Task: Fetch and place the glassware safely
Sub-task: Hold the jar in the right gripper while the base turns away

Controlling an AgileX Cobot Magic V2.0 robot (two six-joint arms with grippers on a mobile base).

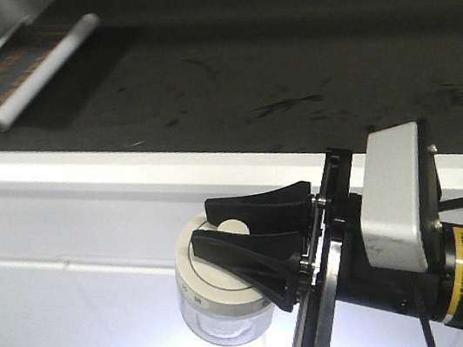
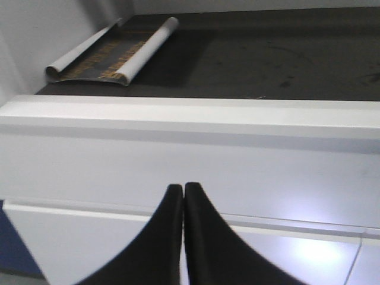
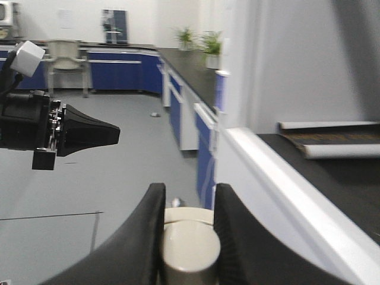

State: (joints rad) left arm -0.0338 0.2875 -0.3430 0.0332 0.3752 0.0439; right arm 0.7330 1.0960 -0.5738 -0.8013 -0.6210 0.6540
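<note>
The glassware (image 1: 221, 314) is a small clear jar with a cream lid (image 1: 202, 277) and a central knob (image 1: 233, 229). It hangs in the air in front of the white counter face, below the counter's edge. My right gripper (image 1: 202, 228) is shut on the knob, coming in from the right. In the right wrist view its fingers (image 3: 148, 219) pinch the knob (image 3: 190, 252) from both sides, above the lid (image 3: 189, 215). My left gripper (image 2: 183, 187) is shut on nothing and faces the counter front. It also shows at the left as a black wedge (image 3: 92, 134).
A black countertop (image 1: 240, 58) with a white front rim (image 1: 124, 160) stretches across. A partly rolled poster (image 1: 17, 71) lies at its back left (image 2: 113, 50). Blue cabinets (image 3: 178, 113), a chair (image 3: 65, 59) and potted plants (image 3: 208, 43) stand across the grey floor.
</note>
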